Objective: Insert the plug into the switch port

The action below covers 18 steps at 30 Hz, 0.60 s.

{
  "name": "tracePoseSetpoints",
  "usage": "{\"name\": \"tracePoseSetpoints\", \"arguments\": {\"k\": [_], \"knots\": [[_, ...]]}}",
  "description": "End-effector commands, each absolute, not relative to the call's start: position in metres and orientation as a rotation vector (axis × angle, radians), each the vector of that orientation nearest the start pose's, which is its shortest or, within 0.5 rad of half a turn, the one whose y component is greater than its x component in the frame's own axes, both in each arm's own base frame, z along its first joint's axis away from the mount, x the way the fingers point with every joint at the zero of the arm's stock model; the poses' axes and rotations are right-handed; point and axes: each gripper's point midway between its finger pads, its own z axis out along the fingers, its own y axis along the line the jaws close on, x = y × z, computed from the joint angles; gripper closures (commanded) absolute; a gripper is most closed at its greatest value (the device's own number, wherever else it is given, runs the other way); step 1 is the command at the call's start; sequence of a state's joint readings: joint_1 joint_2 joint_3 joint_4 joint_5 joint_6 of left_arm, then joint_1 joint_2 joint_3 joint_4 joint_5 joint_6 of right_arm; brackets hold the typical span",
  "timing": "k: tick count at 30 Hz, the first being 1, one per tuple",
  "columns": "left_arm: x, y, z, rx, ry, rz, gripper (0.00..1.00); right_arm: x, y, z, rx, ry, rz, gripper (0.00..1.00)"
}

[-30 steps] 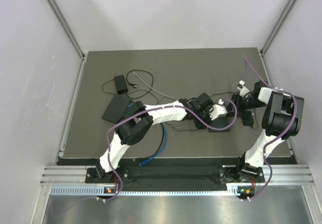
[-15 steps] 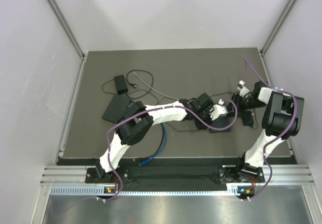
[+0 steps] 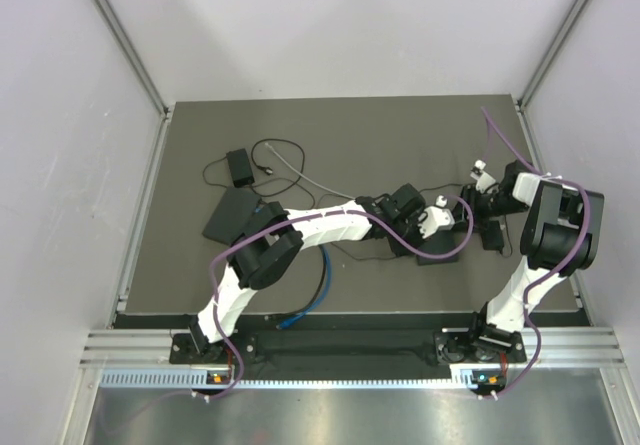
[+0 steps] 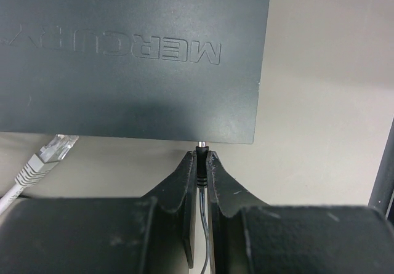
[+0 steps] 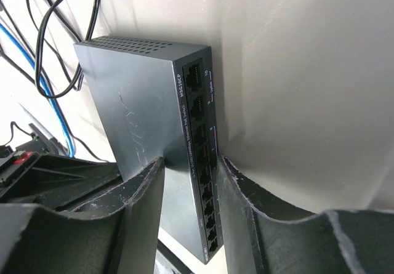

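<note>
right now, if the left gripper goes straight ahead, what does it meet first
The switch: the plug pinched in the left gripper has its tip right at the switch's near edge. Whether a port sits there is hidden.

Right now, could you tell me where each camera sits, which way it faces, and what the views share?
Top external: above and behind, looking down on the table; left arm and right arm show.
Left wrist: wrist-mounted, facing one edge of the switch; left gripper pinches the plug.
Right wrist: wrist-mounted, facing the switch's port row; right gripper clamps it.
Shared: both wrist views show the switch.
</note>
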State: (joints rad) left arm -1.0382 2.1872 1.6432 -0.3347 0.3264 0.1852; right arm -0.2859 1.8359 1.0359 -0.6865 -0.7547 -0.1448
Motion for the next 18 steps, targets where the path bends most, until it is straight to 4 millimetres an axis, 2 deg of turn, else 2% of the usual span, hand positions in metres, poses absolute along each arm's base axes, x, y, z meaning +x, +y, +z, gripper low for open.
{"name": "tracePoseSetpoints", "arguments": {"k": [1, 11, 18], "knots": [[0.237, -0.519, 0.11, 1.508, 1.777, -0.858, 1.0, 0.289, 0.033, 0.009, 0.122, 2.807, 0.983, 0.6], [0.243, -0.525, 0.091, 1.503, 1.779, -0.843, 1.0, 0.281, 0.04, 0.007, 0.159, 2.816, 1.044, 0.62], [0.255, -0.542, 0.099, 1.377, 1.763, -0.891, 1.0, 0.268, 0.053, 0.002, 0.2, 2.827, 1.107, 0.7]]}}
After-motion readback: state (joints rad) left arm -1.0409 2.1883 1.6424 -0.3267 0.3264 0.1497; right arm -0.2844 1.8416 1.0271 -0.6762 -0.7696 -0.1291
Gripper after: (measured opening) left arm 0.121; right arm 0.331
